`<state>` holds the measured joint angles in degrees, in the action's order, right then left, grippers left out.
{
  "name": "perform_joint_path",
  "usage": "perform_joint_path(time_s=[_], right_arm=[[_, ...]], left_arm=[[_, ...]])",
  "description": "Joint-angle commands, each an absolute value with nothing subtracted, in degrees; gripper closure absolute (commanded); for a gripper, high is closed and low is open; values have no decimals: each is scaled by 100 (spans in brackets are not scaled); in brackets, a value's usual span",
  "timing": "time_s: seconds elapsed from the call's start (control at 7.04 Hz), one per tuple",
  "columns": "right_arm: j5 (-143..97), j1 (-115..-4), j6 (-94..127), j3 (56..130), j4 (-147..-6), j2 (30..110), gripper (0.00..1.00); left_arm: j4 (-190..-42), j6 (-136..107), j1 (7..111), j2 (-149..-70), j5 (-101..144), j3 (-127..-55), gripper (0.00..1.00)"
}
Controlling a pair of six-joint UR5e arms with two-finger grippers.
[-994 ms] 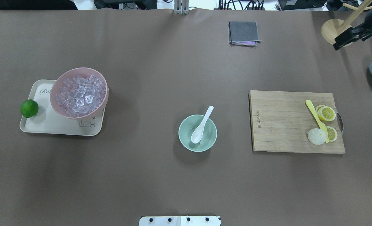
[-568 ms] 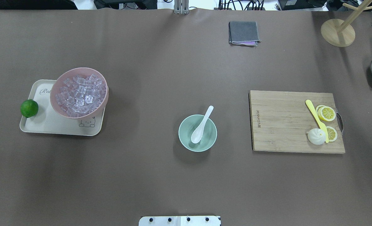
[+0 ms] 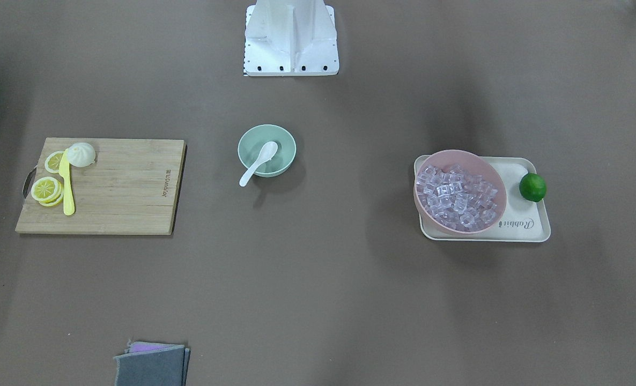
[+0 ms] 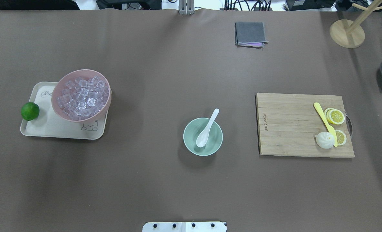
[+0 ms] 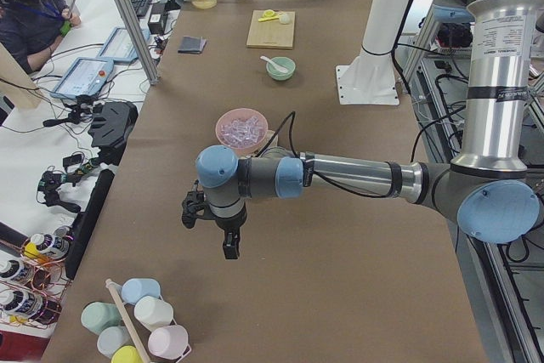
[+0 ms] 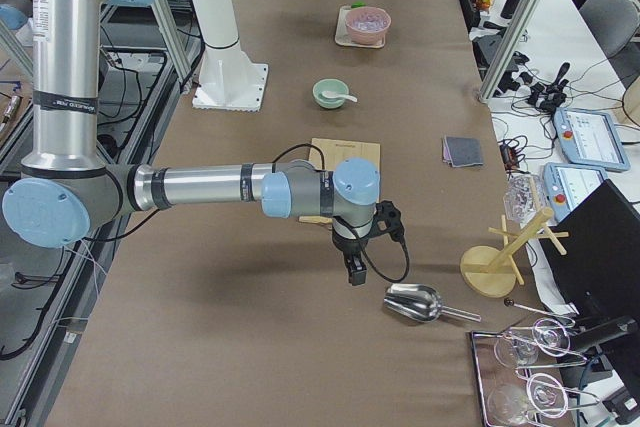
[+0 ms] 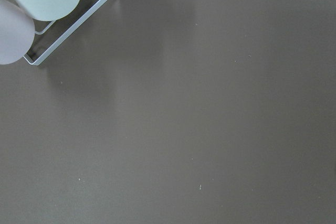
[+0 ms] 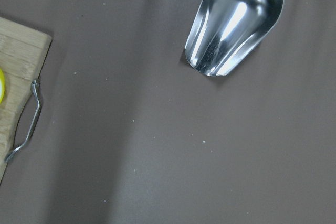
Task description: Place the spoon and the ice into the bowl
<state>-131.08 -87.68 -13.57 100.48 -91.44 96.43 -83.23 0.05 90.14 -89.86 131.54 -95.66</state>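
The white spoon (image 4: pixel 207 129) lies with its scoop inside the mint-green bowl (image 4: pixel 191 135) at the table's middle, its handle resting over the rim. Both also show in the front view, spoon (image 3: pixel 258 163) and bowl (image 3: pixel 285 146). The ice (image 4: pixel 81 96) is a heap of clear cubes in the pink bowl (image 4: pixel 57 106) on the left. My left gripper (image 5: pixel 228 248) hangs over bare table beyond the pink bowl. My right gripper (image 6: pixel 355 272) hangs by the metal scoop (image 6: pixel 412 302). Neither shows in any other view, so I cannot tell whether they are open or shut.
The pink bowl stands on a cream tray (image 4: pixel 49 129) with a lime (image 4: pixel 30 111). A wooden cutting board (image 4: pixel 287 129) holds lemon slices, a yellow knife (image 4: pixel 324 120) and a bun. A grey cloth (image 4: pixel 249 33), a wooden stand (image 4: pixel 346 33) and a cup rack (image 7: pixel 37 3) are near the edges.
My right gripper has left the top right corner of the overhead view, which uncovers the metal scoop there. The spoon, bowl and ice have not moved.
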Motion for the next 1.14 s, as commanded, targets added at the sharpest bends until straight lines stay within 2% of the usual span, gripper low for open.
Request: perform_joint_path(time_s=[0.0, 0.99], right_arm=[[-13096, -8780, -1371, 10054, -9202, 9747, 0], [-13069, -8771, -677, 10064, -9554, 9808, 0]], left_arm=[[-8323, -9, 9009, -8982, 13166, -9580, 2], [-8367, 44, 9000, -8895, 13131, -9747, 2]])
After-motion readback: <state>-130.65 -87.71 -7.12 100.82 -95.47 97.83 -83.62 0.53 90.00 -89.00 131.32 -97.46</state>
